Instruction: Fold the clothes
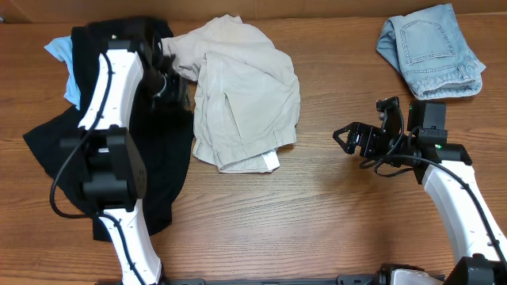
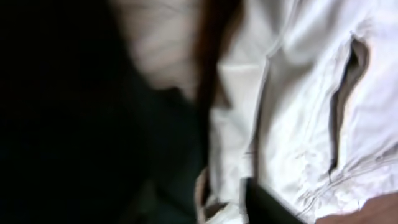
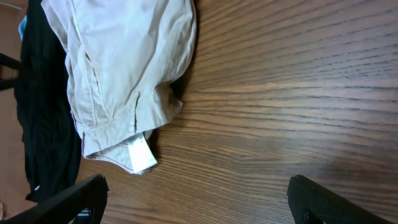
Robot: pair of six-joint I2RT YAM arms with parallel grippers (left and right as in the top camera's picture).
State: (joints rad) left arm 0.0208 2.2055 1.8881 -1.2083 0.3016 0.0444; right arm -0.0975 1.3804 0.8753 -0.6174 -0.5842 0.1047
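Note:
The clothes, a pair of cream shorts [image 1: 245, 87], lie crumpled at the back middle of the table, waistband and a white label [image 3: 140, 155] toward the front. My left gripper [image 1: 170, 75] is at their left edge, where they meet the black garment [image 1: 158, 182]. The left wrist view is blurred: cream cloth [image 2: 298, 93] fills the right, one dark finger [image 2: 264, 208] rests on it, and the other finger is lost in the dark. My right gripper [image 1: 344, 136] hangs open over bare wood to the right of the shorts [image 3: 124, 62], holding nothing.
A big black garment spreads under my left arm at the left, with a light-blue cloth [image 1: 59, 51] behind it. Folded denim shorts [image 1: 432, 51] lie at the back right. Bare wooden table [image 1: 317, 214] stretches between the arms.

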